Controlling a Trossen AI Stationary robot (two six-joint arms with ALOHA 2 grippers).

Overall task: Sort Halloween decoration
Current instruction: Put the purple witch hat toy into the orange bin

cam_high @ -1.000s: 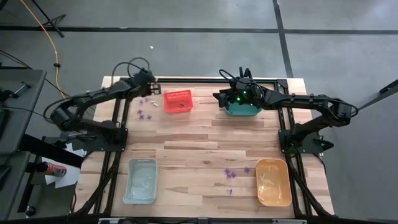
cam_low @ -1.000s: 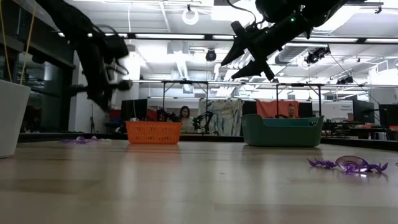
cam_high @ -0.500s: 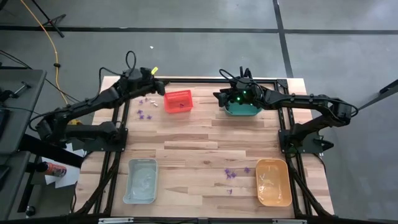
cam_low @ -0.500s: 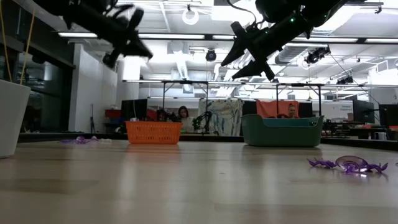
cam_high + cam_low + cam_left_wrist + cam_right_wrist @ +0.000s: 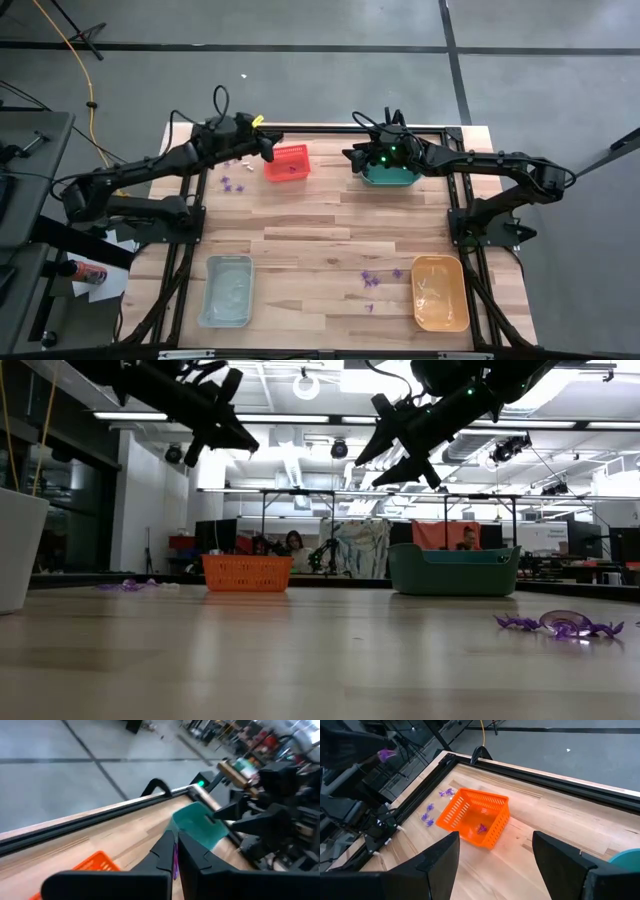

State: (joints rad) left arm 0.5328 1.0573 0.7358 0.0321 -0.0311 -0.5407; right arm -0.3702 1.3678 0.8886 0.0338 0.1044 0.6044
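Observation:
My left gripper [image 5: 268,150] hangs high above the table's far left, just left of the red mesh basket [image 5: 286,163], shut on a tiny purple trinket [image 5: 385,755]. One purple trinket [image 5: 482,828] lies inside the basket. More purple trinkets [image 5: 232,183] lie on the wood left of the basket, and another group [image 5: 372,278] lies near the front right. My right gripper [image 5: 352,158] stands open in the air at the left end of the green bin [image 5: 388,178], with nothing between its fingers. My left gripper pinches the purple trinket between its two fingers. In the left wrist view only a thin purple sliver [image 5: 174,862] shows in the gap. The fingers lie nearly level, pointing toward the table's right. The trinket is lifted clear, high above the wood.
A clear bin [image 5: 227,290] stands at the front left and an orange bin [image 5: 440,292] at the front right. A black frame rail [image 5: 125,805] runs along the far edge. The middle of the table is bare wood. People sit in the room beyond.
My left gripper has risen from the wood by the far-left trinkets. It has swung toward the table's right, up to the red basket. It has tipped from pointing down to nearly level and has stayed shut. The right arm has kept still.

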